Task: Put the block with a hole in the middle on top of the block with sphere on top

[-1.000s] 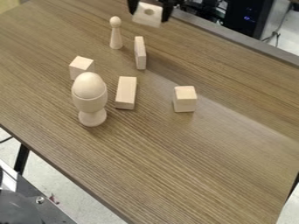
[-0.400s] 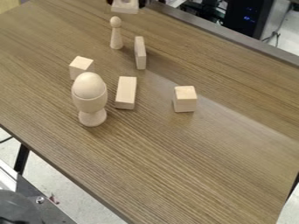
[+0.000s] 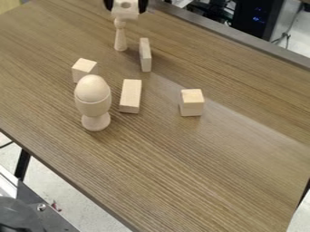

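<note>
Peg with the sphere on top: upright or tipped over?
Upright. The peg stands on its wider foot on the table, neck rising to the top end, where the holed block in the claw overlaps it in view.

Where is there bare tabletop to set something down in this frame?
The widest patch runs from the right-hand cube and egg cup to the table's near edge. Another lies between that cube and the far edge. Crowded: the left, where egg cup, small cube and long block cluster, and around the sphere-topped piece, by the claw.
</note>
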Controlling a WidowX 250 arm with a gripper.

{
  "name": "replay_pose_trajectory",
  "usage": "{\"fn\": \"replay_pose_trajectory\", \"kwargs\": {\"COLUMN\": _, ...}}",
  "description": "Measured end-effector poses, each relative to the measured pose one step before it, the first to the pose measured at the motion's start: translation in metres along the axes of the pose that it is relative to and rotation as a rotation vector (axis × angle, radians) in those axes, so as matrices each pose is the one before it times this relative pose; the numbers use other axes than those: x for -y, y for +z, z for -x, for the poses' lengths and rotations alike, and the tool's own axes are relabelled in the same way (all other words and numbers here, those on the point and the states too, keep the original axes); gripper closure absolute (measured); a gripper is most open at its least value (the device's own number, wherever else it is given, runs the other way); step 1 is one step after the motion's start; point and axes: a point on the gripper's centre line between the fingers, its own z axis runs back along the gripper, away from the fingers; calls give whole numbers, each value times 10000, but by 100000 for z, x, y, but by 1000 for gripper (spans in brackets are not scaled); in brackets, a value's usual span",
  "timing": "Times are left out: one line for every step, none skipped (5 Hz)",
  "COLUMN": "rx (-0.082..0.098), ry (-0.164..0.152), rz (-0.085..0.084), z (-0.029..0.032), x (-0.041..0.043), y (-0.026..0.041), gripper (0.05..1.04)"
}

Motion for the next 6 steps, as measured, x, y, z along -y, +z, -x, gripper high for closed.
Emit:
{"fn": "replay_pose_trajectory", "kwargs": {"rx": -210, "ry": -25, "rz": -58, "z": 411, "x": -447, "y": -1290, "gripper": 270}}
{"fn": "replay_pose_trajectory", "kwargs": {"rx": 70, "ry": 24, "rz": 40, "z": -204, "x": -189, "y": -5, "gripper": 270}}
{"fn": "replay_pose_trajectory", "kwargs": {"rx": -16, "ry": 11, "rz": 14, "z": 5, "x": -187, "y": -539, "gripper": 270}}
{"fn": "replay_pose_trajectory", "kwargs": {"rx": 28, "ry": 66, "rz": -40, "z": -145, "x": -478, "y": -46, "gripper": 270}}
{"fn": "replay_pose_trajectory", "kwargs": {"rx": 64, "ry": 0, "rz": 22, "z": -214, "x": -141, "y": -171, "gripper": 270}}
{"fn": "replay_pose_trajectory", "kwargs": {"rx": 2, "ry": 85, "rz": 55, "z": -158, "x": -145, "y": -95, "gripper": 270}}
